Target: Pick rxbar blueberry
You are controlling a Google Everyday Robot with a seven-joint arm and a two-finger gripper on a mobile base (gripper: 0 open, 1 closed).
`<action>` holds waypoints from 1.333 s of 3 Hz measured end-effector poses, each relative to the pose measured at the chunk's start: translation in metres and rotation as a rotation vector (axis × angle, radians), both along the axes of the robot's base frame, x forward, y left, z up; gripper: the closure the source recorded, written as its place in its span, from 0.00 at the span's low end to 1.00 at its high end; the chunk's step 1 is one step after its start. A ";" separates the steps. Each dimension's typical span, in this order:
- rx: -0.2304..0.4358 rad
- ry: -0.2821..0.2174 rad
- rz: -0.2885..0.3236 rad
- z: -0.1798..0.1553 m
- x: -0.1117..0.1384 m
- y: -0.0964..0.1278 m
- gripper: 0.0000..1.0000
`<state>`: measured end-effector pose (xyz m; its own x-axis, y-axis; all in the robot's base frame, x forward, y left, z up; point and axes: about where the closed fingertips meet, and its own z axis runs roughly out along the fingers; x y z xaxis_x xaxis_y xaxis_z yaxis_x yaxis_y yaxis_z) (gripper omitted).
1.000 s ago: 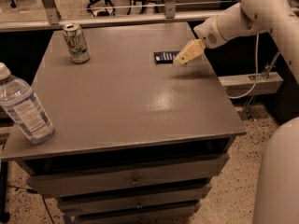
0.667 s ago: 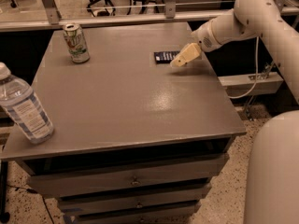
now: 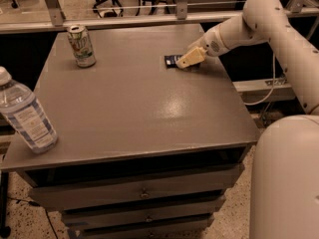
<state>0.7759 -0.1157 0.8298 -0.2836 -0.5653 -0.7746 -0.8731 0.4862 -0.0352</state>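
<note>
The rxbar blueberry [image 3: 171, 59] is a small flat dark navy bar lying on the grey table [image 3: 129, 103] near its far right side. My gripper [image 3: 188, 59], with cream-coloured fingers, comes in from the right on a white arm and sits right over the bar's right end, covering part of it. Only the bar's left end shows.
A green and white soda can [image 3: 81, 46] stands upright at the table's far left. A clear water bottle [image 3: 26, 113] with a label stands at the near left edge. The table has drawers below. The robot's white body [image 3: 286, 178] fills the lower right. Office chairs stand behind a rail.
My gripper has moved left and slightly down toward the bar and now overlaps its right end. The bar, can and bottle have not moved.
</note>
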 end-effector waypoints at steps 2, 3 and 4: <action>0.001 0.013 0.046 -0.001 -0.013 0.002 0.86; 0.015 -0.001 0.089 0.020 -0.030 0.000 1.00; 0.062 -0.015 0.141 0.058 -0.046 0.004 1.00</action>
<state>0.7303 -0.1115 0.8878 -0.1934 -0.5494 -0.8129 -0.9324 0.3607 -0.0219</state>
